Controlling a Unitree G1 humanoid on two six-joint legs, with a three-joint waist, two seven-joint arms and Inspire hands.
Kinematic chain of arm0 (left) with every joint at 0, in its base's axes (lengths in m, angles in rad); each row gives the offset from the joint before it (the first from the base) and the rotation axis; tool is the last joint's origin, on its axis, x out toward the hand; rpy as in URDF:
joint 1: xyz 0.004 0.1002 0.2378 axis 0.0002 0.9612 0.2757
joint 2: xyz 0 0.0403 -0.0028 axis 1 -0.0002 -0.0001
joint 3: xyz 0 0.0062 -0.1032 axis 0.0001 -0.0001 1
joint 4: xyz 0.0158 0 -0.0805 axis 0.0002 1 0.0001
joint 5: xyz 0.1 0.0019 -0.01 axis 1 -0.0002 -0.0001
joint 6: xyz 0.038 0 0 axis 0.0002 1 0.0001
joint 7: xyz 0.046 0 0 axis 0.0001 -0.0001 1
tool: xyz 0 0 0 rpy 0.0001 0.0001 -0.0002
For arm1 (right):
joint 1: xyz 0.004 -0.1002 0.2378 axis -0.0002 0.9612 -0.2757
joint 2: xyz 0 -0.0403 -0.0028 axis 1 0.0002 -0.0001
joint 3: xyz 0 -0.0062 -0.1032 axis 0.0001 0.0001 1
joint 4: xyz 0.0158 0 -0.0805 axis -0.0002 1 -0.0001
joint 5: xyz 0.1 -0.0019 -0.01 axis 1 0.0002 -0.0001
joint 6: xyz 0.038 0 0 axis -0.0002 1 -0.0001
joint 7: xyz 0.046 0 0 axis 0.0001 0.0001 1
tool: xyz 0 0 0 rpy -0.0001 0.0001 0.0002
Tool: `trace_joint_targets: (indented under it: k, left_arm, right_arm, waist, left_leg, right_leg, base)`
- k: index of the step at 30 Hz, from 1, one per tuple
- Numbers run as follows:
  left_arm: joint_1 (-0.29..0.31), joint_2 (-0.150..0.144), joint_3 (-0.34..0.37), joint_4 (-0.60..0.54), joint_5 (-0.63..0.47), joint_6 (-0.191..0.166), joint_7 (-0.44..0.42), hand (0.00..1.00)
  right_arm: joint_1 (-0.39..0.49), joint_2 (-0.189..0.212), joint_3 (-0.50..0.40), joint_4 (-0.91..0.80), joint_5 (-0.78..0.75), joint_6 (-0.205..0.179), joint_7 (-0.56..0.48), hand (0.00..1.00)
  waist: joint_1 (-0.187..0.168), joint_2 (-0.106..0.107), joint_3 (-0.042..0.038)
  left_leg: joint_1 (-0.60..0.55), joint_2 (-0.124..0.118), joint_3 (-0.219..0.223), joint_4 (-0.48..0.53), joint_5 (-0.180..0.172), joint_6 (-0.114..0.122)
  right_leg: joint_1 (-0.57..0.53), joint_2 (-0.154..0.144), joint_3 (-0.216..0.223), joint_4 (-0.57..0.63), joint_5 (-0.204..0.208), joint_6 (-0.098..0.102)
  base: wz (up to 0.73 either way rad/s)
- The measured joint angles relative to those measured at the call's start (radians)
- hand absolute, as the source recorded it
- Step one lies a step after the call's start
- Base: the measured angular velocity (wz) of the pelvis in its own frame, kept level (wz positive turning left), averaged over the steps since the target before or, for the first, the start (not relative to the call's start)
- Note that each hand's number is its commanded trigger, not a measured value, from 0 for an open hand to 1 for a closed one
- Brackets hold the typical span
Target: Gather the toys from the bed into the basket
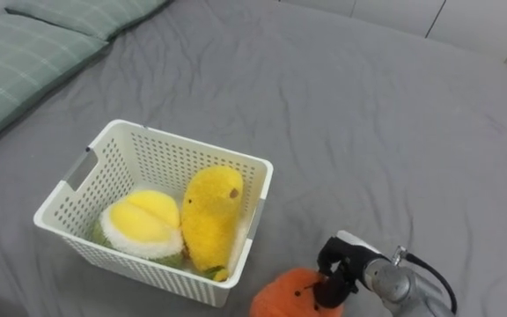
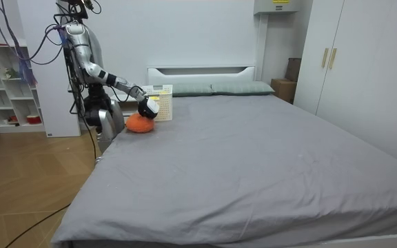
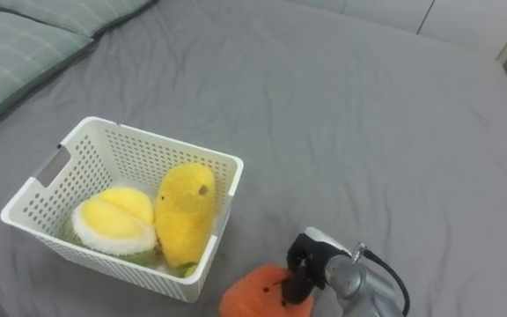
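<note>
On the grey bed (image 1: pixel 368 114) by a white wardrobe (image 2: pixel 343 62), right hand (image 1: pixel 341 266) clamped round orange toy (image 1: pixel 284 297)

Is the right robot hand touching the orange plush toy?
Touching. The left eye view shows the right robot hand with its dark fingers curled into the orange plush toy, no gap between them.

- The orange plush toy (image 1: pixel 293 295) is cut off by the lower edge of both eye views.
- A green thing (image 1: pixel 98 233) in the basket (image 1: pixel 130 261) is mostly covered by the white-and-yellow plush toy (image 1: pixel 143 222) and cannot be identified.
- The pillows (image 1: pixel 16 62) are cut off at the left edge.
- Items on the shelf (image 2: pixel 9 83) are too small to be told.
</note>
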Motion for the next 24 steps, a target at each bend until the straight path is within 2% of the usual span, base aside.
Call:
trace_joint_targets:
  k: [4,8,18,24]
  left_arm:
    - [-0.006,0.007,-0.001,-0.001,-0.001,-0.002,0.000,0.00]
    - [-0.004,0.011,0.002,-0.001,0.001,-0.006,-0.003,0.00]
    - [-0.024,0.017,0.074,-0.003,0.001,-0.037,-0.021,0.00]
    - [-0.025,0.024,0.083,-0.004,0.005,-0.038,-0.021,0.00]
  right_arm:
    - [0.000,-0.006,-0.002,-0.034,0.006,0.000,-0.010,1.00]
    - [0.001,-0.007,-0.026,-0.121,0.001,0.000,-0.016,1.00]
    - [-0.007,-0.072,-0.164,-0.390,0.033,-0.021,-0.064,1.00]
    - [-0.008,-0.075,-0.228,-0.484,0.028,-0.021,-0.075,1.00]
  waist:
    - [-0.012,-0.005,0.0078]
    - [-0.029,-0.007,0.0076]
    - [-0.053,-0.007,0.0052]
    - [-0.074,-0.006,0.0050]
  left_leg:
    - [-0.002,0.000,0.000,0.002,0.000,0.000]
    - [-0.009,-0.002,-0.002,0.007,-0.001,0.001]
    - [0.004,0.000,0.005,-0.005,-0.001,0.001]
    - [0.007,0.001,0.006,-0.005,-0.001,0.001]
  right_leg:
    - [0.000,0.000,0.000,-0.003,0.000,0.001]
    - [-0.002,-0.001,-0.001,-0.008,-0.001,0.001]
    - [0.000,0.002,0.015,-0.006,0.000,0.001]
    - [-0.002,0.001,0.017,0.003,0.000,0.001]
  base:
    - [0.00]
    - [0.01]
    - [-0.03]
    - [-0.01]
